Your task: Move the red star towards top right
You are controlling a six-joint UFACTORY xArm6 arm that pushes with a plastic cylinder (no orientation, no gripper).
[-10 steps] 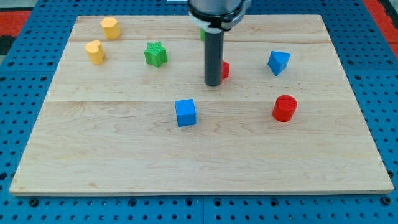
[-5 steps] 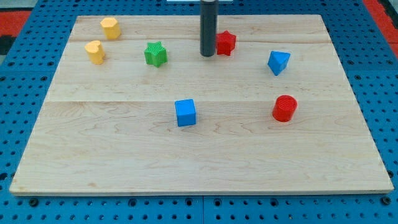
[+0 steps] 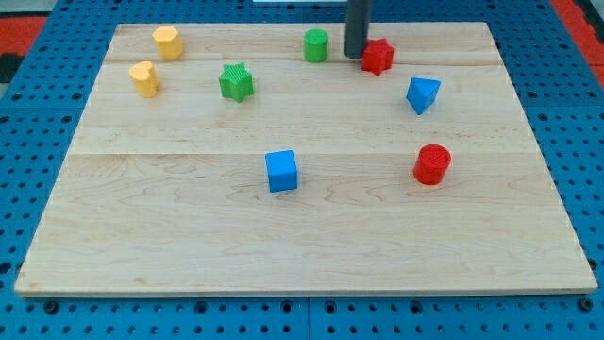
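The red star [image 3: 378, 56] lies near the view's top, right of centre, on the wooden board [image 3: 189, 217]. My tip [image 3: 356, 56] stands upright right against the star's left side, touching or nearly touching it. A green cylinder [image 3: 316, 44] sits just left of my tip.
A green star [image 3: 236, 81] lies left of centre. Two yellow blocks [image 3: 167, 42] [image 3: 144, 77] sit at the top left. A blue triangular block [image 3: 422, 93] lies below right of the red star. A red cylinder [image 3: 432, 163] and a blue cube [image 3: 281, 170] lie lower.
My tip has moved up and to the right, and the red star has slid up and to the right with it. The green cylinder, hidden before, now shows.
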